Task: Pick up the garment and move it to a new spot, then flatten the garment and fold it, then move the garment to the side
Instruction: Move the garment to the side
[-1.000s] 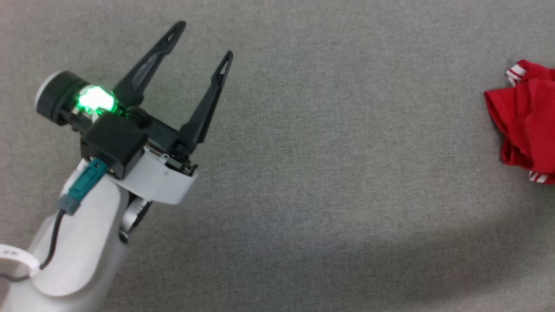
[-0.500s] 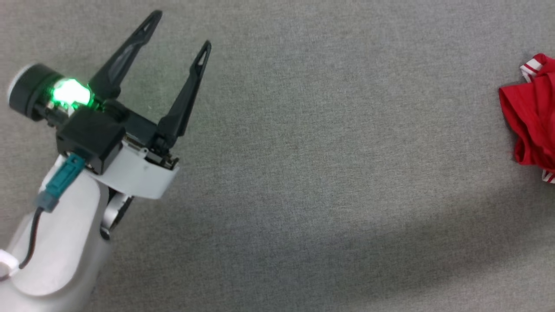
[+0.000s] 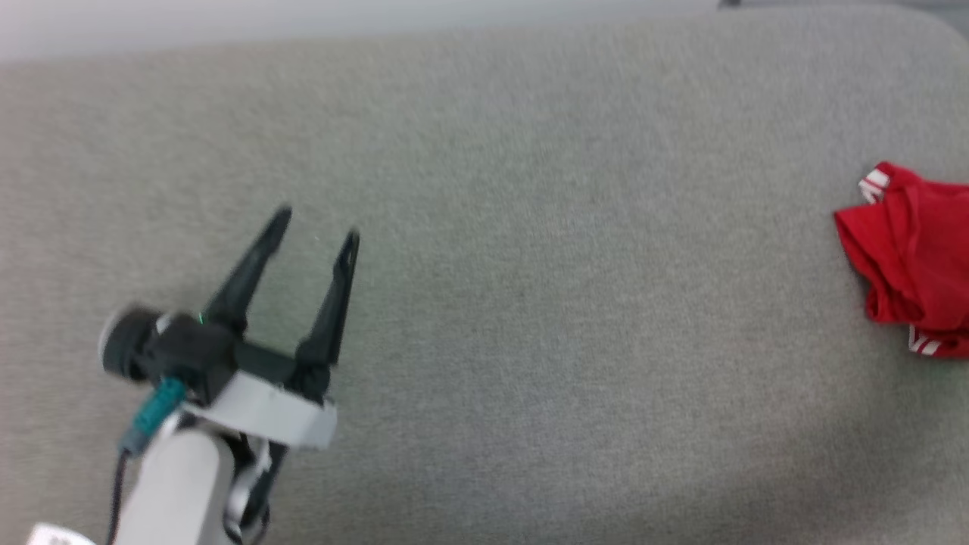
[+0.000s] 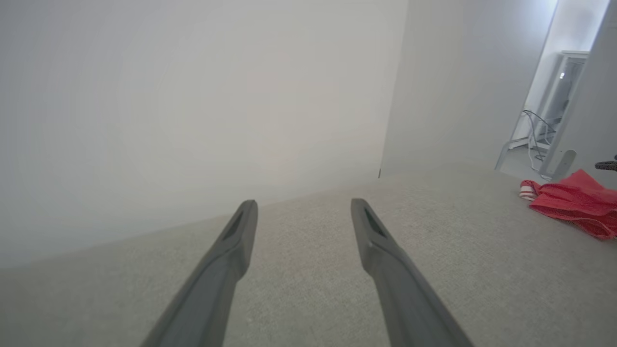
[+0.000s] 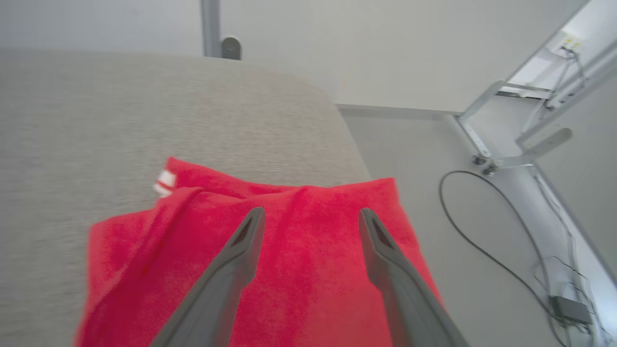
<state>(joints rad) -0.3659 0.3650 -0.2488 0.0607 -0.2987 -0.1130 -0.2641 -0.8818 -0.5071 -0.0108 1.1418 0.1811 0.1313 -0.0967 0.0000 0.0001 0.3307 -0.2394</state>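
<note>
Red garment (image 3: 908,257) bunched at the right edge of the grey pad (image 3: 530,227), by its corner, striped trim (image 3: 874,184) showing. Left gripper (image 3: 316,228) well apart from it, over bare pad, 2 fingers (image 3: 250,272) spread wide, nothing between. Right gripper (image 5: 312,212) just over the garment, 2 fingers (image 5: 231,270) likewise spread, clamped on nothing.

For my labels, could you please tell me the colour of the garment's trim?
White-and-red striped trim on the red garment; right wrist view shows it best.
</note>
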